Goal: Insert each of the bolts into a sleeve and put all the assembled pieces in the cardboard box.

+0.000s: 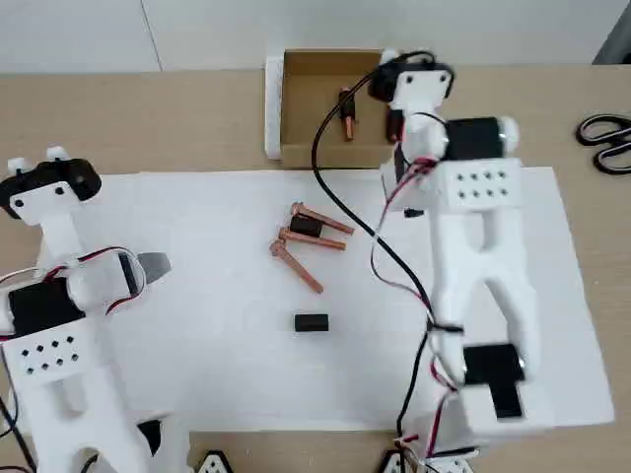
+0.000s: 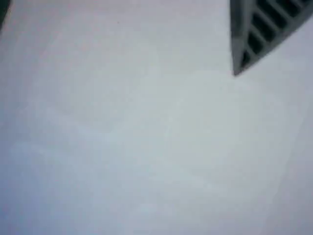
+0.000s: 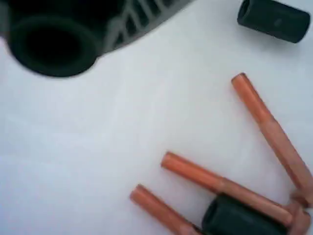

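Note:
Three copper bolts (image 1: 308,240) lie fanned on the white mat, with a black sleeve (image 1: 305,226) among them. In the right wrist view the bolts (image 3: 220,182) and that sleeve (image 3: 234,219) are close by. A lone black sleeve (image 1: 312,322) (image 3: 274,19) lies apart on the mat. The cardboard box (image 1: 296,103) at the back holds two assembled pieces (image 1: 347,113). My right gripper (image 1: 396,128) (image 3: 78,34) is over the mat in front of the box's right corner, shut on another black sleeve (image 3: 49,46). My left gripper (image 1: 153,263) (image 2: 239,61) stands open over bare mat at the left.
The white mat (image 1: 197,325) covers the middle of the wooden table. Scissors (image 1: 606,138) lie at the far right edge. The right arm's black cable (image 1: 335,192) loops over the mat near the bolts.

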You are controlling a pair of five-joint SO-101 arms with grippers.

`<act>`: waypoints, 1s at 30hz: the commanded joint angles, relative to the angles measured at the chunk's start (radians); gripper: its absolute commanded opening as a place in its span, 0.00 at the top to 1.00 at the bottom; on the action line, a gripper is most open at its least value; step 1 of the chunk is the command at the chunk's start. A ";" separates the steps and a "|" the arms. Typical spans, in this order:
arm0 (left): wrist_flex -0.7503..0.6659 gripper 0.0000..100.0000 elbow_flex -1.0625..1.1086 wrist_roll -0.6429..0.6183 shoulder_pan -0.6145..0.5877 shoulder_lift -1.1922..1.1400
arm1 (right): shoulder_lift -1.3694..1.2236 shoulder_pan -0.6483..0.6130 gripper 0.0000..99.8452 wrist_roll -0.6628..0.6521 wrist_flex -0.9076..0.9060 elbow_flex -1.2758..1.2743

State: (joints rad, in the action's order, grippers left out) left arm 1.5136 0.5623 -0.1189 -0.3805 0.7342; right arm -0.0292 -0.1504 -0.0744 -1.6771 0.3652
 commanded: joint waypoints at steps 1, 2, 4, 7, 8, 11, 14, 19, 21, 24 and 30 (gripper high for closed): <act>-0.060 0.70 -0.030 0.002 0.018 -0.002 | 0.223 0.018 1.00 0.015 -0.007 -0.051; -0.077 0.70 -0.041 -0.002 0.037 -0.003 | 0.266 0.022 1.00 0.012 -0.007 -0.083; -0.112 0.70 -0.048 -0.014 0.109 -0.008 | 0.344 0.041 1.00 0.011 -0.005 -0.147; -0.135 0.70 -0.061 -0.083 0.256 -0.095 | 0.430 0.071 1.00 0.009 -0.002 -0.230; -0.143 0.71 -0.073 -0.097 0.295 -0.146 | 0.450 0.077 1.00 0.009 0.001 -0.256; -0.166 0.75 -0.157 -0.118 0.370 -0.338 | 0.487 0.088 1.00 0.009 0.002 -0.308; -0.141 0.76 -0.271 -0.123 0.453 -0.526 | 0.499 0.088 1.00 0.015 0.002 -0.328; 0.043 0.76 -0.395 -0.118 0.614 -0.700 | 0.501 0.088 1.00 0.015 0.004 -0.331; 0.072 0.76 -0.418 -0.126 0.652 -0.724 | 0.498 0.088 1.00 0.015 0.004 -0.331; 0.055 0.76 -0.443 -0.255 0.701 -0.732 | 0.493 0.088 1.00 0.017 0.004 -0.331; -0.118 0.76 -0.460 -0.551 0.707 -0.736 | 0.493 0.088 1.00 0.018 0.012 -0.333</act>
State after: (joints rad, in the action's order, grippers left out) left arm 1.4891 0.1404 -0.5547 0.3253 -0.0054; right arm 0.4296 -0.0690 -0.0667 -1.6786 0.0276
